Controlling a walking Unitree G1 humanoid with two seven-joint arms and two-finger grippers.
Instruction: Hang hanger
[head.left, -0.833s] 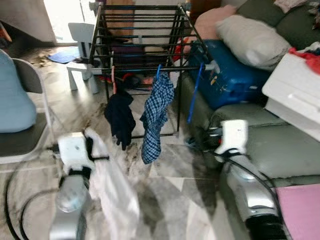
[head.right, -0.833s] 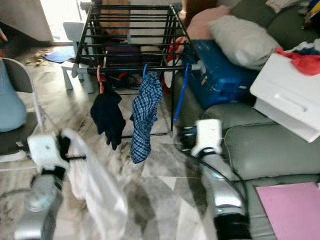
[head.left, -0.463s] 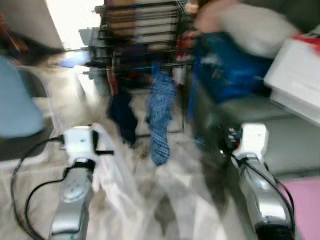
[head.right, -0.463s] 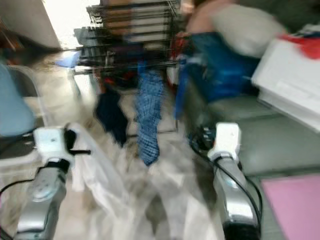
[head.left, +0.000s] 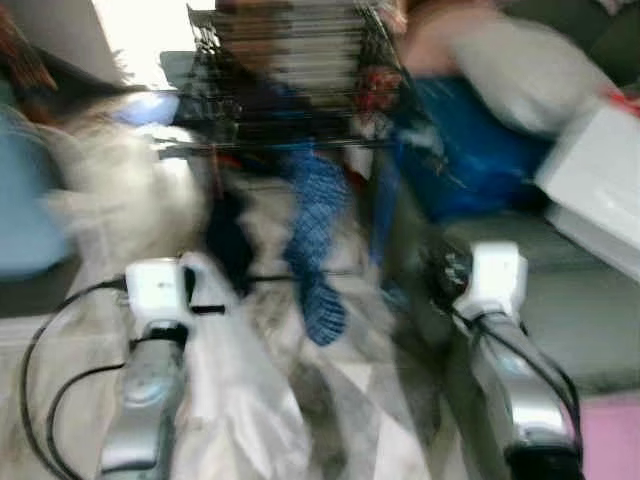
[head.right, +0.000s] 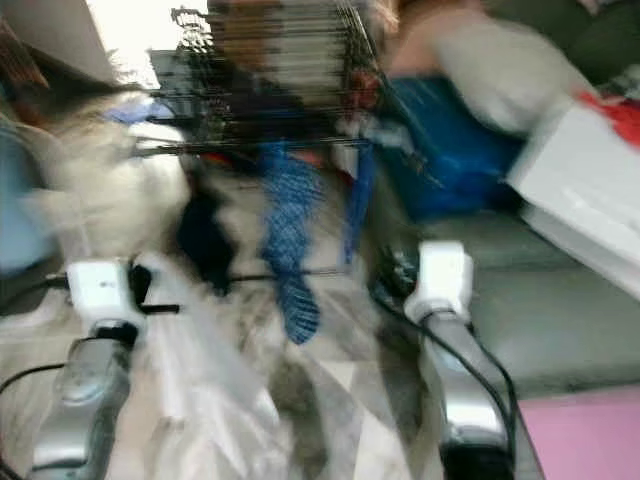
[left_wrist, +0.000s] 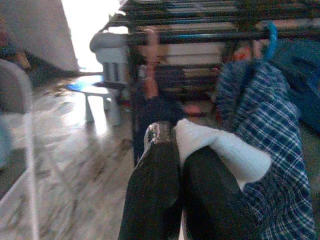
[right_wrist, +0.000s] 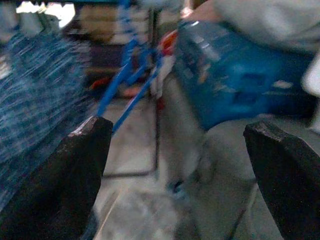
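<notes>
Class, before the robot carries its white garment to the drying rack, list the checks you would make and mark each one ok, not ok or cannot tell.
1. Left gripper shut on the white garment: ok, its fingers pinch the cloth.
2. Right gripper free for helping: ok, fingers wide apart and holding nothing.
3. Head camera steady: not ok, both eye views are smeared.
4. Free space on the drying rack front bar: cannot tell; the plaid garment and a dark garment hang there already.
5. Hanger inside the white garment: cannot tell, none can be made out.
</notes>
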